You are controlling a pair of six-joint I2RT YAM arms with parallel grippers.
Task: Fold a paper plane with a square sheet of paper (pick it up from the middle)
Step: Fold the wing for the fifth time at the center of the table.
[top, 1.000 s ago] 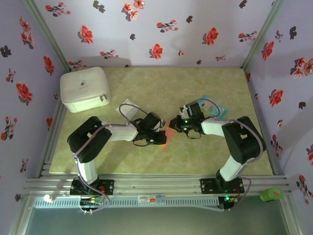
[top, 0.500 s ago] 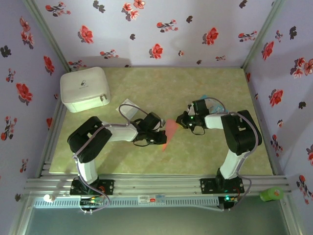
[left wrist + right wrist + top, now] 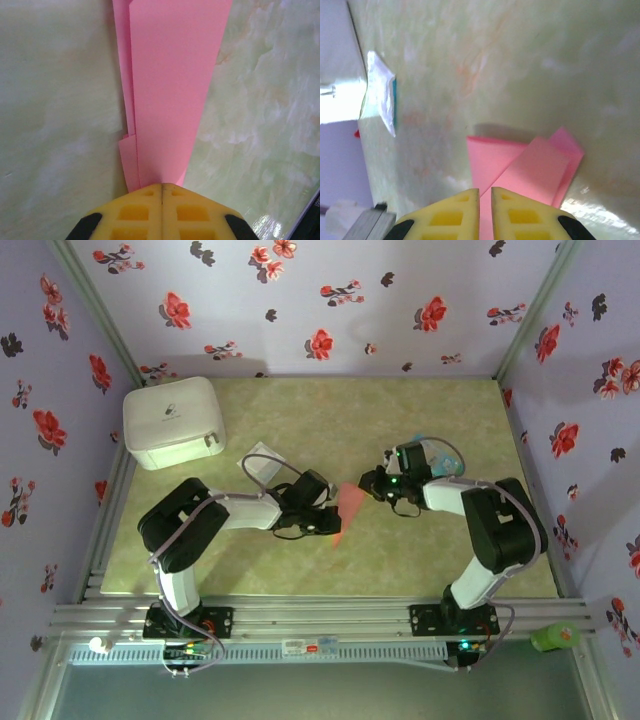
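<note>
Left wrist view: the left gripper (image 3: 161, 186) has its yellow fingers pressed together on the narrow end of the folded pink paper (image 3: 170, 90), which fans away across the green marbled table (image 3: 50, 100). The paper lies mid-table between both arms and faces the right gripper (image 3: 485, 191), whose fingers stand a narrow slit apart, clamping nothing we can see. We judge the fold needs a firm left pinch while the right presses the flaps flat without dragging.

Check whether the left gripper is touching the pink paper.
Touching. The left wrist view shows the left gripper shut, its fingertips meeting, with the paper coming straight out from between them.
</note>
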